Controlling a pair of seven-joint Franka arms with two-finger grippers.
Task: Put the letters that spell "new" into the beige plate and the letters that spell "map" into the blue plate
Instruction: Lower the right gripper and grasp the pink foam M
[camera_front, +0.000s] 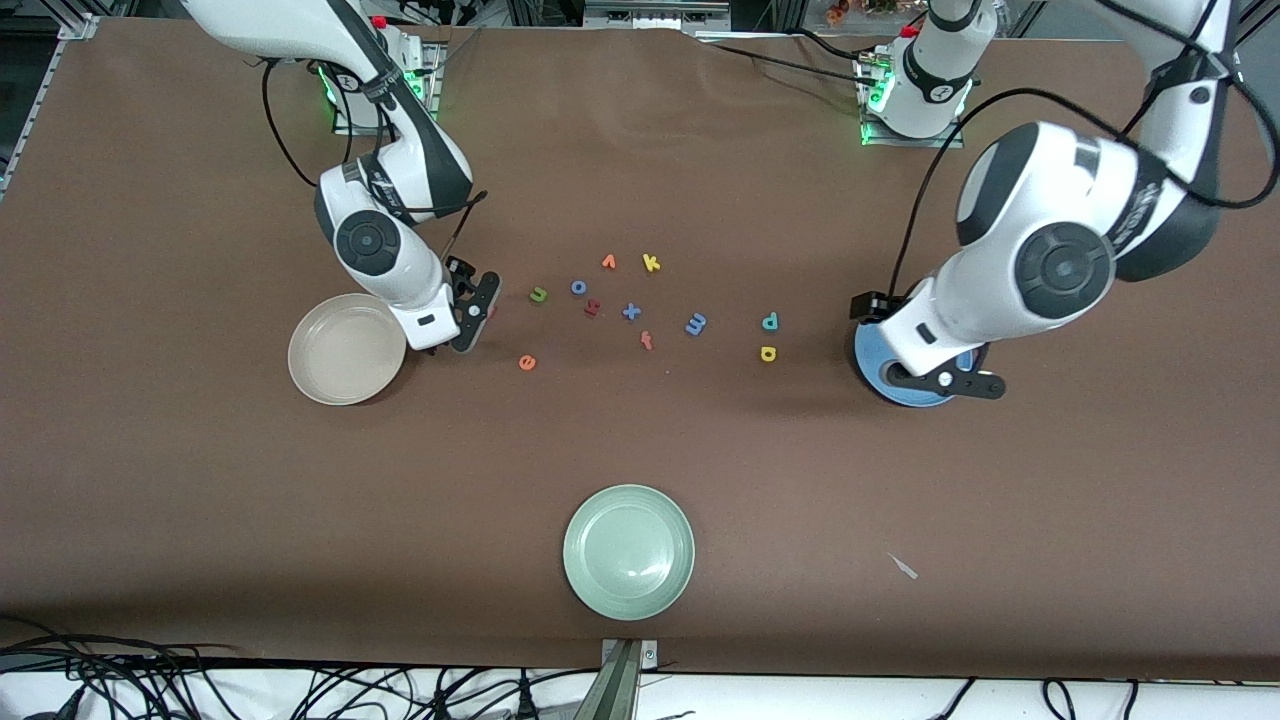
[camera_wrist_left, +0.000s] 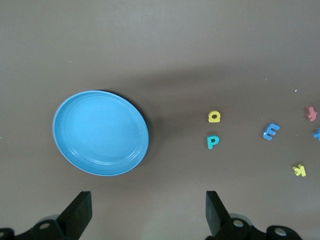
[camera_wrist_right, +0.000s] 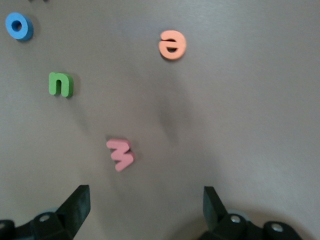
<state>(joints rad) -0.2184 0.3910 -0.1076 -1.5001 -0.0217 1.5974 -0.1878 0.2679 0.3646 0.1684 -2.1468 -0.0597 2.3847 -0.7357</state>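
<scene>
Both hands stand apart and empty. Under our right hand (camera_wrist_right: 142, 205) lies the pink w (camera_wrist_right: 120, 154): light, soft foam, thin; we judge pinching its flat sides best. Left hand (camera_wrist_left: 147, 212) waits over the blue plate (camera_wrist_left: 100, 132).

We see a plain brown desk (camera_front: 200, 480) carrying a round cream-beige plate (camera_front: 346, 349), a round medium-blue plate (camera_wrist_left: 100, 132) and a round pale green plate (camera_front: 628, 551). The small foam letters are a green n (camera_wrist_right: 61, 84), orange e (camera_wrist_right: 172, 44), pink w (camera_wrist_right: 120, 154), teal p (camera_wrist_left: 212, 142), yellow a (camera_wrist_left: 214, 116) and periwinkle m (camera_wrist_left: 270, 131).
</scene>
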